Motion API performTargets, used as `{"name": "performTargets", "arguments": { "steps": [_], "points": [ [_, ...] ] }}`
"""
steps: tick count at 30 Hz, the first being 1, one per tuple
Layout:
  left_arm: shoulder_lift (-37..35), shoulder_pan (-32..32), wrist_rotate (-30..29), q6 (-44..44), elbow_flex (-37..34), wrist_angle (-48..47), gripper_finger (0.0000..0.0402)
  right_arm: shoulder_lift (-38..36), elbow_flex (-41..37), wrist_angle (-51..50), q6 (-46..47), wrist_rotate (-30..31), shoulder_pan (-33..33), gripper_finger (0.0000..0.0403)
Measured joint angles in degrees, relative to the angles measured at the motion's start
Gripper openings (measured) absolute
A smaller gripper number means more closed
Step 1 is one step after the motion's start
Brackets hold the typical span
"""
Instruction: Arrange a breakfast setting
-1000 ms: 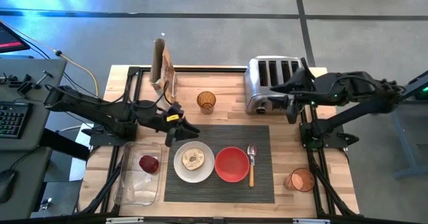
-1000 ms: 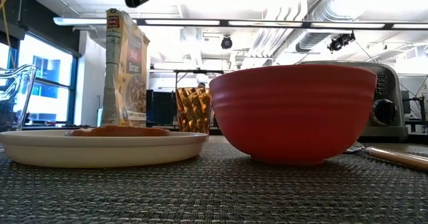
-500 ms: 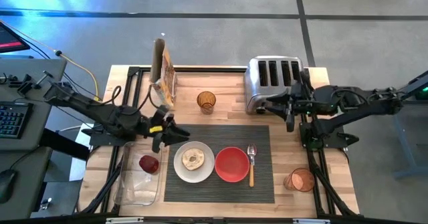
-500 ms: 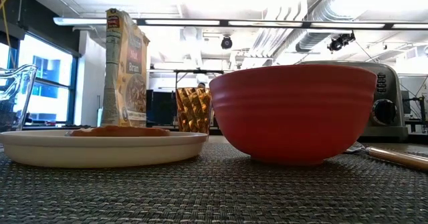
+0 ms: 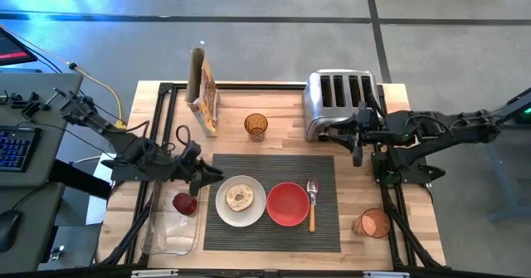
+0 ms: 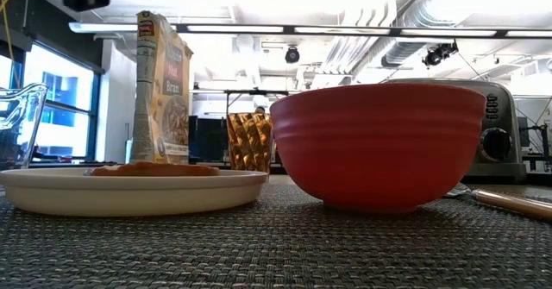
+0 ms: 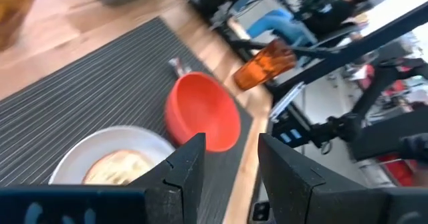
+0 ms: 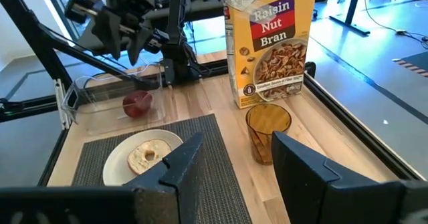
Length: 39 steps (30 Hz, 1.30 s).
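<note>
Mat: a dark grey ribbed mat point(image 5: 272, 202) lies at the middle of the wooden table point(image 5: 282, 120), carrying plate, bowl and spoon in a row.
Plate: the small white plate point(image 5: 241, 201) sits on the mat's left part and holds a bagel half point(image 5: 241, 198), cut side up.
Bowl: the red bowl point(image 5: 287, 203) stands just right of the plate; the high view shows its inside bare, the low view only its ribbed outer wall point(image 6: 378, 144).
Spoon: a wooden-handled metal spoon point(image 5: 312, 204) lies just right of the bowl, bowl end toward the toaster.
Fruit: the dark red fruit point(image 5: 184, 203) rests in the clear plastic tray point(image 5: 168, 231), off the mat's left edge — the right wrist view shows it against the tray's wall point(image 8: 137, 103).
Left gripper: the left gripper point(image 5: 207, 175) hangs over the table just above the fruit and left of the plate, fingers point(image 7: 184, 177) a narrow gap apart, holding nothing.
Right gripper: the right gripper point(image 5: 357, 149) waits beside the chrome four-slot toaster point(image 5: 338, 102), fingers point(image 8: 180, 167) parted and empty.
Low view alone: only a dark block at the upper left edge — no arm can be told.
Beyond the setting: a Raisin Nut Bran cereal box point(image 8: 271, 45) stands at the table's far side, an amber glass point(image 5: 255, 126) between it and the toaster; a second amber glass point(image 5: 371, 223) lies near the right corner.
</note>
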Motion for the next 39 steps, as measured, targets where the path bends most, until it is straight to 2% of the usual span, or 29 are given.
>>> {"name": "performTargets", "arguments": {
  "steps": [16,26,35,39],
  "points": [
    [0.0,-5.7,-9.5,-9.9,0.0,-16.0,0.0126,0.0,0.0,0.0,0.0,0.0,0.0,0.0154],
    [0.0,-6.3,-16.1,-15.6,0.0,-27.0,0.0126,0.0,0.0,0.0,0.0,0.0,0.0,0.0154],
    [0.4,-6.2,-19.5,-16.8,0.0,-31.3,0.0126,0.0,0.0,0.0,0.0,0.0,0.0,0.0154],
    [0.6,-6.2,-22.5,-20.0,0.0,-33.2,0.0126,0.0,0.0,0.0,0.0,0.0,0.0,0.0154]
  ]
}}
